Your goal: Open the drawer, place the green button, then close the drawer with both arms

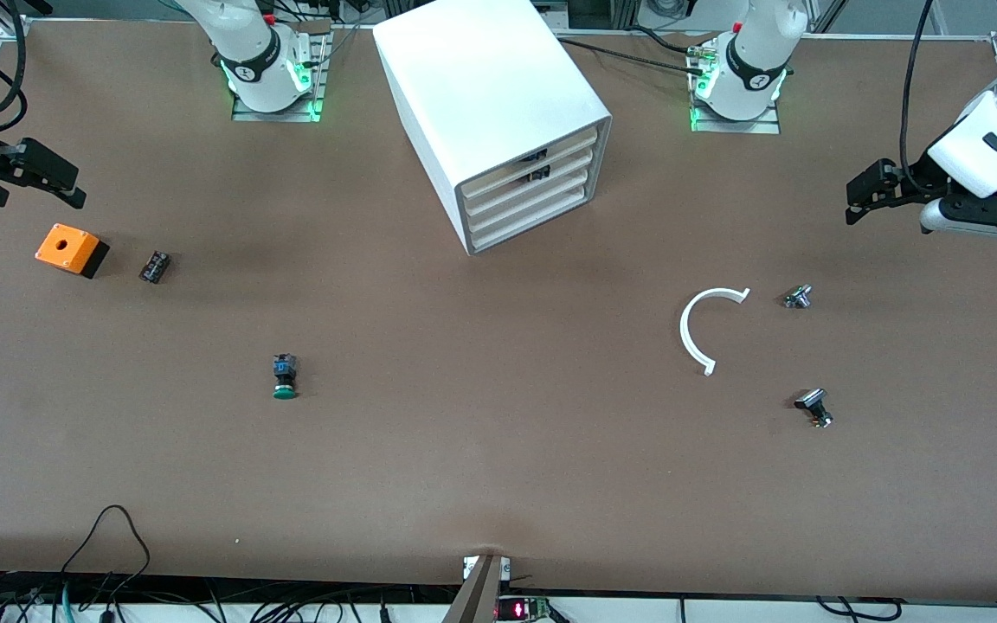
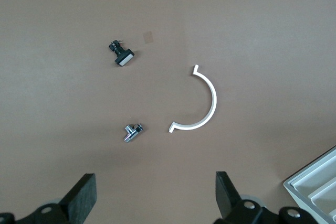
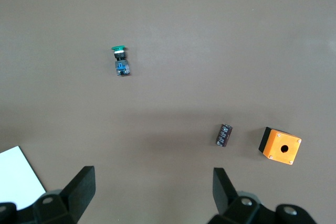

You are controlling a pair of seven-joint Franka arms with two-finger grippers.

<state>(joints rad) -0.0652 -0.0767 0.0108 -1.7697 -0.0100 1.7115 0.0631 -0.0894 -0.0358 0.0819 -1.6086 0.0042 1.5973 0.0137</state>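
Observation:
The white cabinet (image 1: 498,112) stands at the back middle of the table with all its drawers shut; the drawer (image 1: 530,228) is the lowest cream front. The green-capped button (image 1: 284,378) lies on its side on the table, nearer the front camera and toward the right arm's end; it also shows in the right wrist view (image 3: 120,61). My right gripper (image 1: 66,183) hangs open and empty above the table's end, over the orange box's area (image 3: 155,195). At the other end of the table, my left gripper (image 1: 858,197) is open and empty too (image 2: 156,198).
An orange box (image 1: 70,249) and a small black part (image 1: 154,266) lie beneath the right gripper. Toward the left arm's end lie a white C-shaped piece (image 1: 702,329), a silver part (image 1: 797,297) and a black-capped part (image 1: 813,407). Cables run along the front edge.

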